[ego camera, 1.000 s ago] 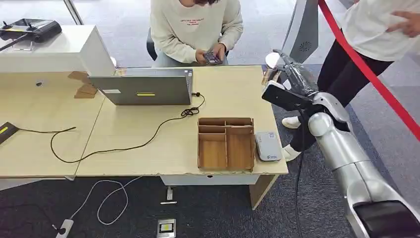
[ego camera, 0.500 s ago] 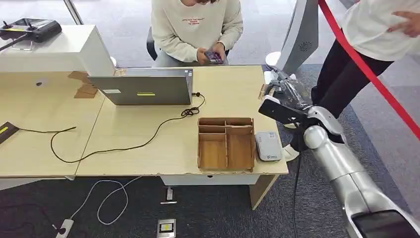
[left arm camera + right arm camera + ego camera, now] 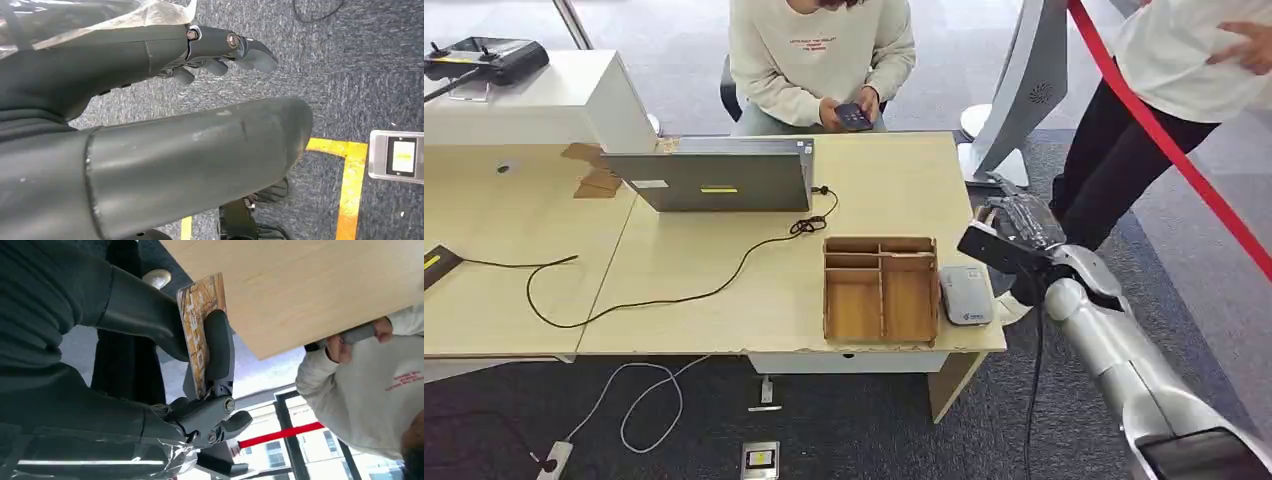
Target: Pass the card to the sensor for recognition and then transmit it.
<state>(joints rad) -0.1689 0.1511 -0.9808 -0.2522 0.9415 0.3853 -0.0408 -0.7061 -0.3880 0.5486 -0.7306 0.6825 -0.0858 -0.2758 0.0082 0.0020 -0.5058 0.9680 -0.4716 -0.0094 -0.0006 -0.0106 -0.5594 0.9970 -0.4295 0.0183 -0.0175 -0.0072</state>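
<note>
While off the desk [image 3: 894, 190] edge | right robot hand [image 3: 1014, 222] pinches card [image 3: 199, 330] | left robot hand [image 3: 150, 100] released

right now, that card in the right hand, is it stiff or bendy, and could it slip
Probably stiff: the card looks flat and unbent though the right hand pinches it between thumb and a finger. It looks thin, so likely light. Its printed face seems glossy, so it might slide if the pinch loosens.
</note>
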